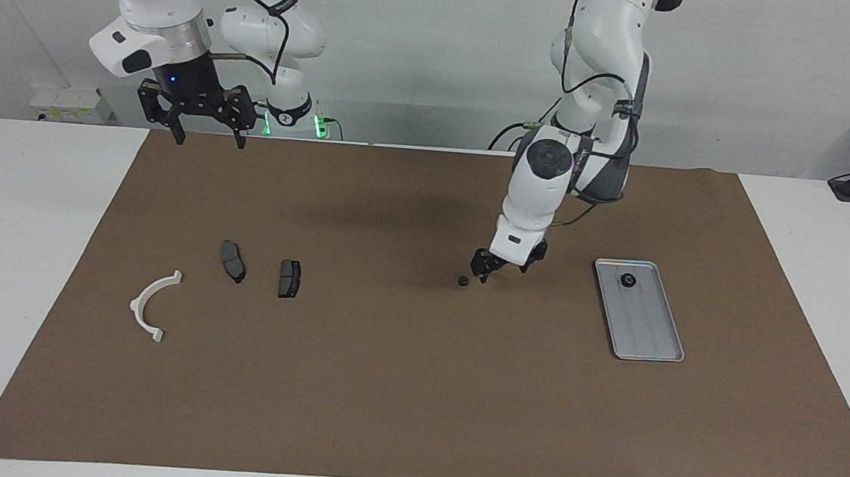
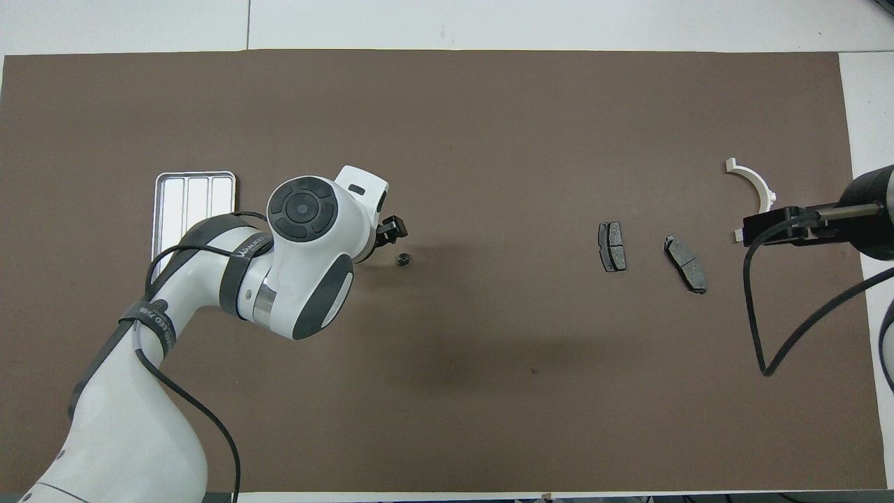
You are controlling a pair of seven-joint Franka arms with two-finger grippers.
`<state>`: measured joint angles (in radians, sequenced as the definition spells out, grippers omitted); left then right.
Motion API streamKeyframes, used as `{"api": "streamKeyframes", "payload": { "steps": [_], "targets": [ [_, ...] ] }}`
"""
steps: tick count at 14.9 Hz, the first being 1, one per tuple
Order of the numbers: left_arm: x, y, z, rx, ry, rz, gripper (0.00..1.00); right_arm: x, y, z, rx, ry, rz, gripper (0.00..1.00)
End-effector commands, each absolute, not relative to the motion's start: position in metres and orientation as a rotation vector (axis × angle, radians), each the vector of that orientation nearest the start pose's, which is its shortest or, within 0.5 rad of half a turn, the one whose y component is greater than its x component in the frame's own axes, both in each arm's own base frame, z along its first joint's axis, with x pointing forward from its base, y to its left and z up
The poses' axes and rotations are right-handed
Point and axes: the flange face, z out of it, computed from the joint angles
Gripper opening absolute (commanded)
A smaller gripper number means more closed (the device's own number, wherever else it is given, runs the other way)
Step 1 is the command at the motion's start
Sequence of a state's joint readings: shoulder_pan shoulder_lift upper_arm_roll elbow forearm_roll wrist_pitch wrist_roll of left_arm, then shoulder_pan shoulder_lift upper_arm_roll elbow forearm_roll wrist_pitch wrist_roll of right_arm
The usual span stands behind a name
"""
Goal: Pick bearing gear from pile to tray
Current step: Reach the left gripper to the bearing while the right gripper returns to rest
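Right now I see my left tool low over the brown paper mat at the centre of the facing frame, its fingers spread and gripping nothing. Just beside its tips, touching the mat, sits a small black round bearing gear; in the overhead frame the same gear lies just right of the tool, a little left of centre. A flat silver-grey metal tray with rounded corners lies at the right of the facing frame, toward the left arm's end of the worktop, and one more small black round piece rests in its upper end. My right tool waits raised at the upper left of the facing frame, fingers apart and empty. At the lower left of that frame lie two dark grey brake pads side by side, and a white curved half-ring bracket near them, all well apart from the gear.
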<state>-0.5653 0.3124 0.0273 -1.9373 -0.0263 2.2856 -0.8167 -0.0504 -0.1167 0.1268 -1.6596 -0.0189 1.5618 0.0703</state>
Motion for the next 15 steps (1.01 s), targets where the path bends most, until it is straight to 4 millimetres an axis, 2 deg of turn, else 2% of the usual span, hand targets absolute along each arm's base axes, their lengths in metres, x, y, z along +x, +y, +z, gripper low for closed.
{"api": "streamKeyframes", "payload": {
  "steps": [1, 4, 6, 8, 15],
  "targets": [
    [0.532, -0.335, 0.322, -3.148, -0.498, -0.061, 1.0, 0.508, 0.038, 0.641, -3.149, -0.016, -0.009, 1.0],
    [0.529, -0.342, 0.308, -3.142, -0.509, -0.056, 1.0, 0.509, 0.041, 0.638, -3.112, 0.105, 0.006, 1.0],
    [0.527, -0.344, 0.303, -3.139, -0.547, -0.064, 1.0, 0.509, 0.041, 0.637, -3.11, 0.122, 0.006, 1.0],
    [0.515, -0.363, 0.304, -3.144, -0.544, -0.064, 1.0, 0.51, 0.041, 0.637, -3.11, 0.12, 0.009, 1.0],
    [0.508, -0.362, 0.292, -3.155, -0.542, -0.088, 0.97, 0.51, 0.041, 0.635, -3.112, 0.108, 0.015, 1.0]
  ]
}}
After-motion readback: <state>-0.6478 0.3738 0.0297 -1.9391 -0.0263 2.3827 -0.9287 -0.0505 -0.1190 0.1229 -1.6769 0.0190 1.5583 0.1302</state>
